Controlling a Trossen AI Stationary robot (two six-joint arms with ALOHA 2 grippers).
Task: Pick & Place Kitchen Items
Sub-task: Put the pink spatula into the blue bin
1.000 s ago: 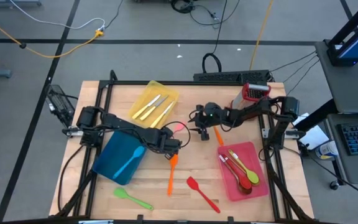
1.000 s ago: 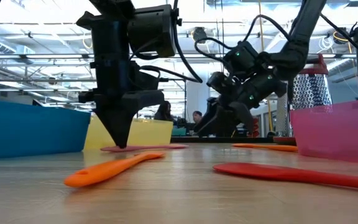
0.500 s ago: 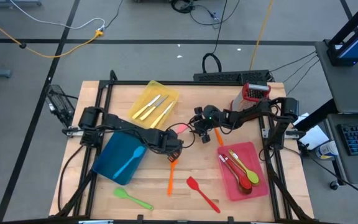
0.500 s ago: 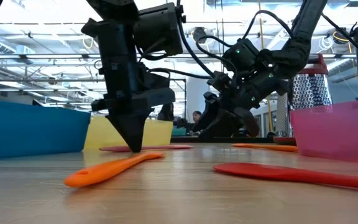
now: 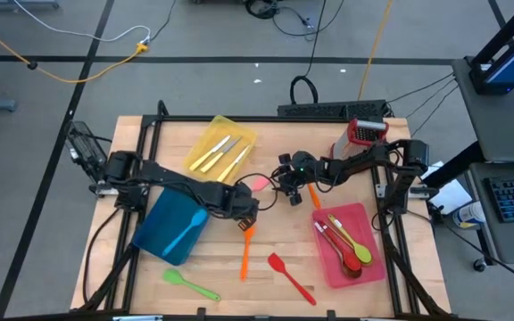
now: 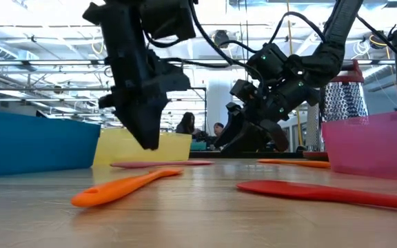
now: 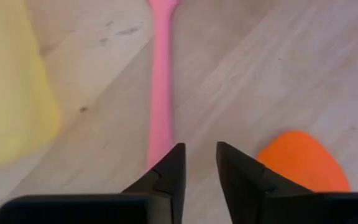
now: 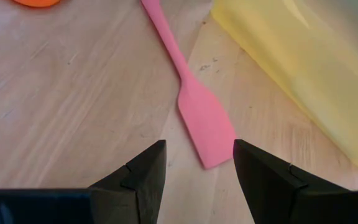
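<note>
A pink spatula (image 5: 259, 183) lies flat on the table between my two grippers, its handle (image 7: 160, 93) toward my left gripper and its blade (image 8: 207, 127) toward my right one. My left gripper (image 5: 245, 217) hangs above the table with a narrow gap between its fingertips (image 7: 199, 152), just over the handle's end and beside the blade of an orange spatula (image 7: 297, 158). It touches nothing. My right gripper (image 5: 285, 185) is open and empty; in its wrist view its fingers (image 8: 197, 158) stand on either side of the pink blade's tip, short of it.
The orange spatula (image 5: 246, 248), a red spatula (image 5: 290, 277) and a green one (image 5: 190, 285) lie near the front. A second orange utensil (image 5: 312, 194), a yellow tray (image 5: 205, 134) with knives, a blue tray (image 5: 163, 234) with a blue spoon, a pink tray (image 5: 364, 218) with utensils and a grater (image 5: 364, 134) stand around.
My left gripper has risen from the tabletop, where its tip stood a second ago, and now hangs clear above it, tipped a little. The pink and orange spatulas have stayed where they lay.
</note>
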